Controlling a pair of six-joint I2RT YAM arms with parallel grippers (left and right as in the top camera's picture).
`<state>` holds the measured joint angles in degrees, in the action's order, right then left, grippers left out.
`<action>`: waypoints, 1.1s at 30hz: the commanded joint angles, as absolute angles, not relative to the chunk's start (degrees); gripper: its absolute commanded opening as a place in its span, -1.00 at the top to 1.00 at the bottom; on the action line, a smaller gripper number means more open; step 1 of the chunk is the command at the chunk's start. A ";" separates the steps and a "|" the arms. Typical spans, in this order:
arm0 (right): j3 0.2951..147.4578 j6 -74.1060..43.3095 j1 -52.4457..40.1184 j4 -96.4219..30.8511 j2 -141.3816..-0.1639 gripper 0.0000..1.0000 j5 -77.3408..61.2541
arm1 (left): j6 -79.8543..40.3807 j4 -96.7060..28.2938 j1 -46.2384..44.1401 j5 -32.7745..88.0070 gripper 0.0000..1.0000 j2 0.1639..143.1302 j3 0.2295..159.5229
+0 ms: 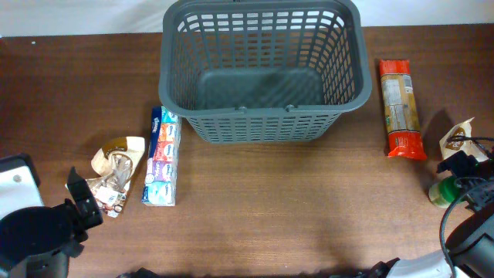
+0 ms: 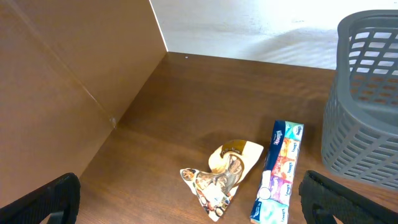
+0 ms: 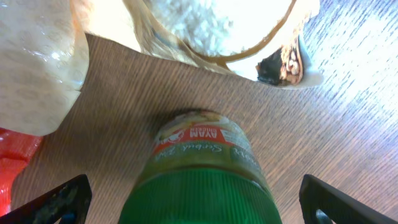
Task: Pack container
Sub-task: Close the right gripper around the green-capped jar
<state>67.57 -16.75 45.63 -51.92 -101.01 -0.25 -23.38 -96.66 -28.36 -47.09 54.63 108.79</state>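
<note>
Nearest to us, at the near left corner of the table (image 1: 293, 208), the left claw (image 2: 186, 193) hangs with its fingers spread wide, holding nothing. At the near right edge the right claw (image 3: 199, 199) is also spread wide. A green-lidded jar (image 3: 199, 140) stands upright between its fingers, and we see a gap on each side of it.

Just beyond the left claw lies a crumpled packet (image 1: 116, 174). Right beside it, on its right, a long pack of tissues (image 1: 162, 157) lies pointing away from us. On the right side, just past the jar, a pale bag (image 1: 457, 137) sits at the table's edge. To its left is a long red packet (image 1: 401, 108), which also lies lengthwise away from us and is well apart from the tissues.

Farthest back, at the middle of the table between the tissues and the red packet, the dark grey basket (image 1: 262, 123) stands upright. Its near left corner is just beside the far end of the tissues, and its far rim reaches the table's far edge.
</note>
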 commanded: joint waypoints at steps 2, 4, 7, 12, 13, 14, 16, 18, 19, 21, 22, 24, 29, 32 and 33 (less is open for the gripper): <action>67.26 -17.65 45.71 -51.35 -101.65 -0.98 0.62 | -23.27 -96.66 -28.34 -47.13 -0.99 54.65 108.84; 67.26 -17.63 45.71 -51.29 -101.67 -0.98 0.64 | -23.27 -96.66 -28.34 -47.11 -0.99 54.65 108.84; 67.26 -17.65 45.71 -51.29 -101.67 -0.98 0.62 | -23.27 -96.66 -28.34 -47.11 -0.99 54.65 108.84; 67.26 -17.67 45.71 -51.24 -101.71 -0.98 0.62 | -23.27 -96.66 -28.34 -47.11 -0.99 54.65 108.84; 67.26 -17.67 45.71 -51.20 -101.75 -0.98 0.62 | -23.27 -96.66 -28.34 -47.11 -0.99 54.65 108.84; 67.18 -17.65 45.71 -51.11 -101.75 -0.98 0.62 | -23.27 -96.66 -28.34 -47.11 -0.99 54.65 108.84; 66.76 -17.65 45.71 -50.63 -101.75 -0.98 0.62 | -23.27 -96.66 -28.34 -47.11 -0.99 54.65 108.84; 65.84 -17.67 45.71 -49.98 -101.75 -0.98 0.54 | -23.27 -96.66 -28.34 -47.11 -0.99 54.65 108.84; 65.39 -17.67 45.71 -49.50 -101.75 -0.98 0.43 | -23.27 -96.66 -28.34 -47.11 -0.99 54.65 108.84; 64.16 -17.67 45.71 -48.42 -101.75 -0.97 0.43 | -23.27 -96.66 -28.34 -47.11 -0.99 54.65 108.84; 63.48 -17.69 45.71 -47.81 -101.75 -0.98 0.38 | -23.27 -96.66 -28.34 -47.11 -0.99 54.65 108.84; 62.46 -17.69 45.71 -47.22 -101.75 -0.98 0.38 | -23.27 -96.66 -28.34 -47.11 -0.99 54.65 108.84; 61.69 -17.91 45.71 -46.26 -101.75 -0.98 0.21 | -23.27 -96.66 -28.34 -47.11 -0.99 54.65 108.84; 61.67 -17.91 45.71 -46.02 -101.75 -0.98 0.21 | -23.27 -96.66 -28.34 -47.11 -0.99 54.65 108.84; 61.67 -17.91 45.71 -45.95 -101.75 -0.98 0.21 | -23.27 -96.66 -28.34 -47.11 -0.99 54.65 108.84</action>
<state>62.17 -17.54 45.63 -46.17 -101.34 -0.25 -23.38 -96.66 -28.36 -47.09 54.63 108.79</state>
